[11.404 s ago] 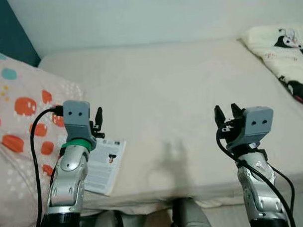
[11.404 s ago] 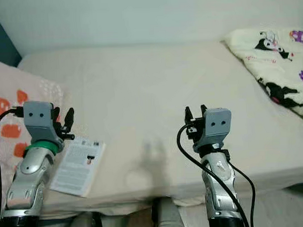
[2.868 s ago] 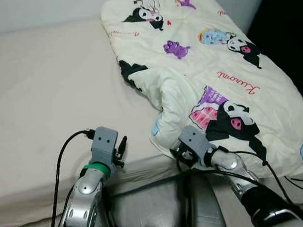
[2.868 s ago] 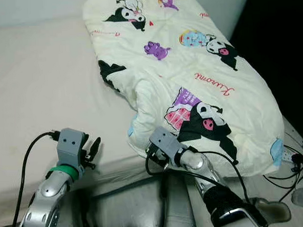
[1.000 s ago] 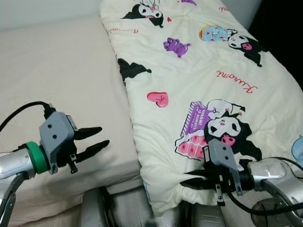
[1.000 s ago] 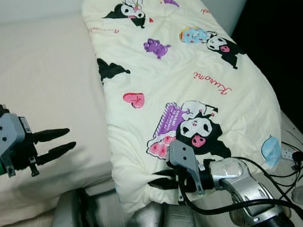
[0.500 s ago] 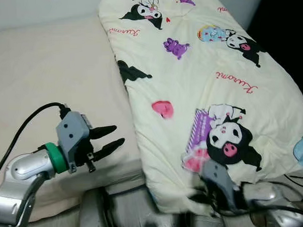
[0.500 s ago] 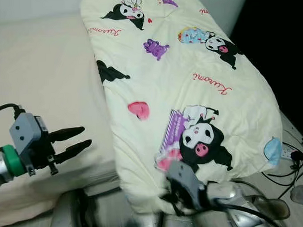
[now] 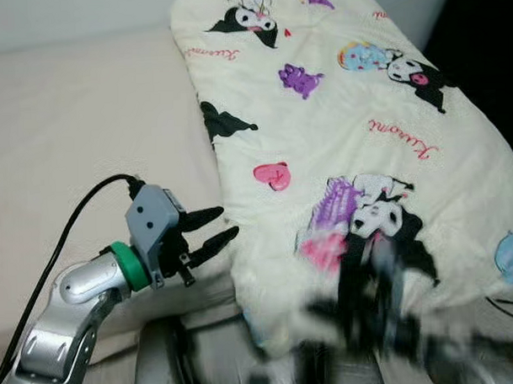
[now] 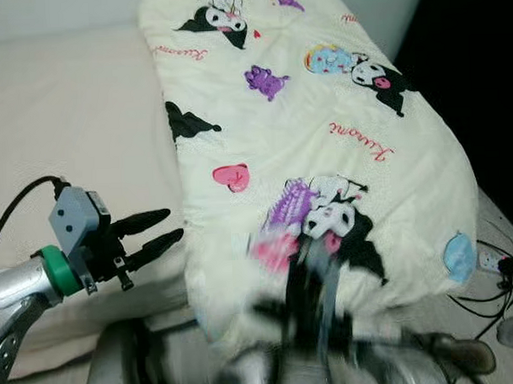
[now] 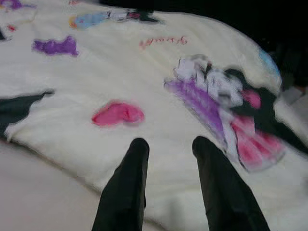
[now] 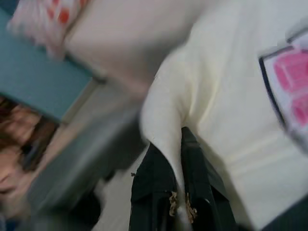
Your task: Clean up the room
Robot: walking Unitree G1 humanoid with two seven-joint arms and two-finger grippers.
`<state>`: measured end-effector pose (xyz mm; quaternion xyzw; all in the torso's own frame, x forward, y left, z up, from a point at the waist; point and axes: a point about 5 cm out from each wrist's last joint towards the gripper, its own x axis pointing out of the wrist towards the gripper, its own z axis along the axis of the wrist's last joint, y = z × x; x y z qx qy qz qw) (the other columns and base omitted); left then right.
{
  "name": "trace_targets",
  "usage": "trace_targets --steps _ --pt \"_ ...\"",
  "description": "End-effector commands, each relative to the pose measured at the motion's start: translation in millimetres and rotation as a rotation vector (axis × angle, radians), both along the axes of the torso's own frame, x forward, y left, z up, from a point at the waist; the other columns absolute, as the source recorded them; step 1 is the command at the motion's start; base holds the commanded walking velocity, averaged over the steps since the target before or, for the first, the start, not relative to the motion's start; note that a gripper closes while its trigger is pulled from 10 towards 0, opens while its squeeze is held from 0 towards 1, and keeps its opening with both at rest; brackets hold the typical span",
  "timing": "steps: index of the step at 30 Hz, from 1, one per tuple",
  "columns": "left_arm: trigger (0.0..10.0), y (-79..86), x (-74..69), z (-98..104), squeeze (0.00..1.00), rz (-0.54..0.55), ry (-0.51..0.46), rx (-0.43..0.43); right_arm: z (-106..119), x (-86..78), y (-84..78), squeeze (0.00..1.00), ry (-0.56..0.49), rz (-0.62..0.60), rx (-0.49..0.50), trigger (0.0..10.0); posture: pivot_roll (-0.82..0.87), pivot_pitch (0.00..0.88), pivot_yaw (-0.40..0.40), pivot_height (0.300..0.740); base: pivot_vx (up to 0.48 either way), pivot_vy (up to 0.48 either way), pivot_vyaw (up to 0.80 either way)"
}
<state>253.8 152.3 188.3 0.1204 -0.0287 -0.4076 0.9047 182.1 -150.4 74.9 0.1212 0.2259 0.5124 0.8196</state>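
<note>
Lying on the bed [image 9: 85,122] is a big cream blanket [image 9: 339,138] w/ cartoon pics: a pink heart [image 9: 272,175], a purple bear [image 9: 300,77], a black & white character [image 9: 380,217]. Its near edge hangs over the bed's side. Left gripper [image 9: 209,230] is just beside that blanket's side edge, fingers spread apart w/ nothing btwn them, tips pointing at the blanket. In the left wrist view its two black fingers [image 11: 126,192] are spread over the cream cloth, the heart just ahead of them. Right gripper [image 12: 179,168] is low at the blanket's near edge; head views are v. blurry there. In the right wrist view its fingers are pressed together on a fold of the blanket, pinching it. Orange-dotted pillow [image 12: 43,19] lies far off, on the bed.
</note>
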Motion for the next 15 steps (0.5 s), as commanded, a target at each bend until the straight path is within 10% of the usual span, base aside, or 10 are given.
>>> trace_targets --steps 1,2,6,7,15 --pt "10.0 -1.8 -1.9 -2 0.0 -0.009 0.012 0.012 -1 -8.2 6.2 0.0 0.014 0.065 -0.007 10.0 -0.14 0.091 0.077 0.533 0.0 0.0 0.0" --pt "10.0 -1.8 -0.8 -2 0.0 -0.007 0.011 0.011 -7 -10.2 0.6 1.0 0.029 0.036 -0.04 10.0 -0.14 0.091 0.077 0.533 0.0 0.0 0.0" --pt "10.0 -3.2 0.6 -2 0.0 -0.004 0.012 0.009 -6 0.8 -8.3 1.0 0.003 -0.071 -0.054 10.0 -0.14 0.091 0.077 0.533 0.0 0.0 0.0" --pt "10.0 -5.4 0.7 -3 0.0 -0.004 0.015 0.007 4 14.4 -13.1 0.09 -0.062 -0.159 -0.051 10.0 -0.15 0.095 0.085 0.533 0.0 0.0 0.0" --pt "10.0 -8.0 1.3 -5 0.0 0.005 0.016 -0.001 41 36.4 -31.1 0.0 -0.412 -0.367 -0.231 10.0 -0.15 0.096 0.077 0.533 0.0 0.0 0.0"
